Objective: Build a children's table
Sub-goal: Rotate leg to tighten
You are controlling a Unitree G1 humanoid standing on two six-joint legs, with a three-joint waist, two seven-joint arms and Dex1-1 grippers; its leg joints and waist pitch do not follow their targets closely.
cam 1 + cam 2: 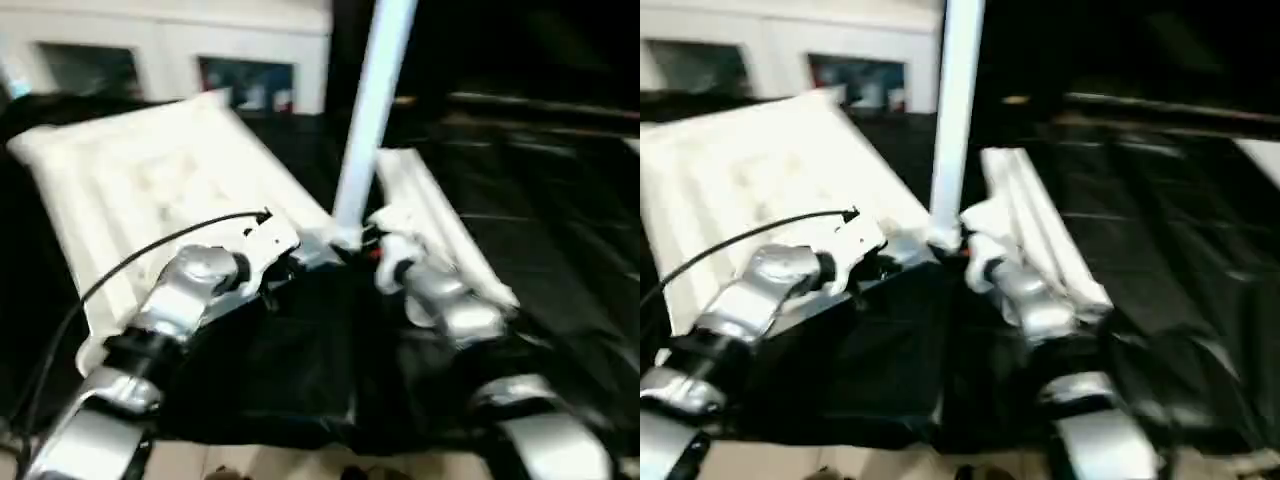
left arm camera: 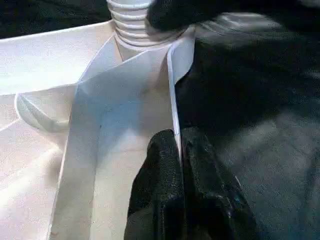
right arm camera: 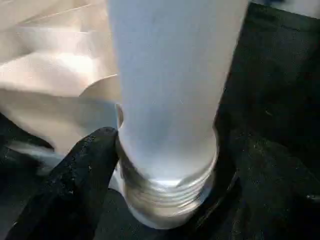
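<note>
Left gripper [image 2: 179,165] pinches the tabletop [image 1: 150,180] rim on black sheeting [image 1: 560,230]; right gripper [image 3: 165,170], jaws spread around the upright leg [image 1: 370,110] at its threaded base, risks cross-threading the corner socket. Spare legs [image 1: 440,230] lie beyond.

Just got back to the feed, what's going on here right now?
The robot is fitting a leg into a corner socket of the upside-down tabletop. The left gripper pinches the tabletop's rim, steadying it. The right gripper straddles the leg's threaded base. More legs lie beside the tabletop.
</note>
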